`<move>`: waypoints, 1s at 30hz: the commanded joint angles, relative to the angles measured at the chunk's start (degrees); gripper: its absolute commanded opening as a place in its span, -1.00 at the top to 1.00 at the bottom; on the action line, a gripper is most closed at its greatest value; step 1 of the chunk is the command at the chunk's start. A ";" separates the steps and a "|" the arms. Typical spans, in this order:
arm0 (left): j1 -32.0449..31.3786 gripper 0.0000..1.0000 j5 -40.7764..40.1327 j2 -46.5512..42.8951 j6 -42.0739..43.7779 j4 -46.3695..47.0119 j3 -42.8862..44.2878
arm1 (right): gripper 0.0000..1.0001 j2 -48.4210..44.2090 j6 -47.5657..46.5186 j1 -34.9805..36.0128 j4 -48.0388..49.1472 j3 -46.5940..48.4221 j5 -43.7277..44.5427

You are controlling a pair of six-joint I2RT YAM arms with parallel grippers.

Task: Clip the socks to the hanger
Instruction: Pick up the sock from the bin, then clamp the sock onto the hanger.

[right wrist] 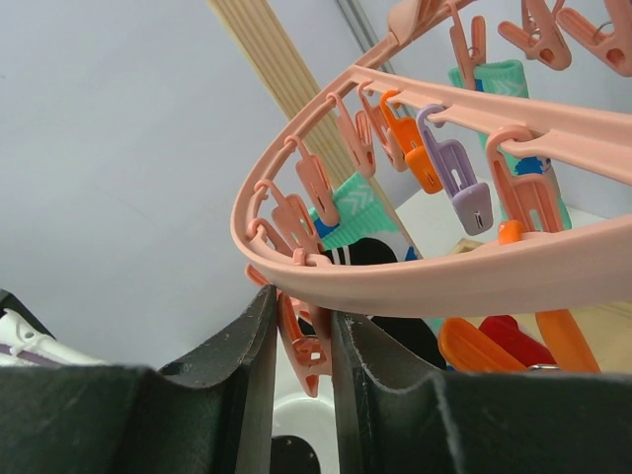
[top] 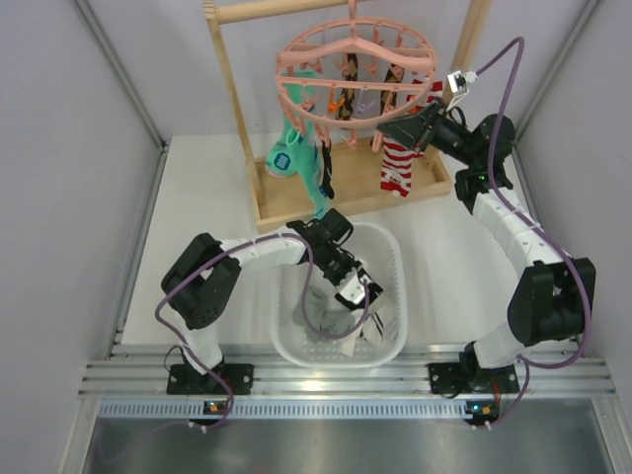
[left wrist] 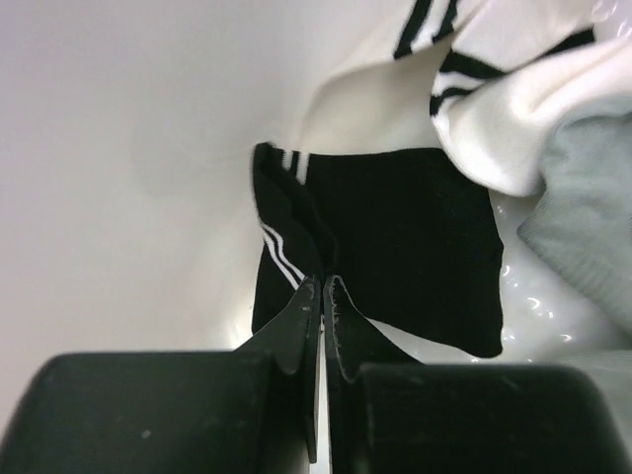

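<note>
Lifting comes next, and it wants doing slowly. My left claw (left wrist: 322, 284) is pinched shut on a fold of the black sock (left wrist: 415, 247), right by its white stripes, down in the white basket (top: 393, 252). The bite looks thin, only the tips on the cloth. I judge a straight, gentle rise best, so the sock peels away from the white sock (left wrist: 513, 118) and the grey sock (left wrist: 583, 217) beside it rather than dragging them along.

My left arm reaches forward, elbow bent, wrist tipped down into the basket. My right arm stretches high to the pink hanger (right wrist: 415, 281) on the wooden rack (top: 237, 109). My right claw (right wrist: 303, 311) is narrow, gripping a peg (right wrist: 314, 367) under the outer ring, ready, I think, to squeeze it open for the sock.
</note>
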 commanded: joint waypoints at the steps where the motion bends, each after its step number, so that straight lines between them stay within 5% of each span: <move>1: -0.02 0.99 5.71 -6.98 -5.27 -1.79 2.39 | 1.00 0.12 -0.29 -0.75 3.61 0.31 -0.10; 12: 0.16 1.00 3.36 -17.89 -42.60 -3.37 16.71 | 1.00 0.83 4.10 -0.75 11.33 0.05 -1.50; 22: 0.16 1.00 -11.23 -10.60 -58.46 -15.31 39.45 | 1.00 0.12 3.94 -0.84 13.71 -0.21 -2.73; 30: 3.85 1.00 -12.47 -5.33 -66.63 -18.74 45.63 | 1.00 1.09 4.55 -0.84 17.32 -1.45 -4.49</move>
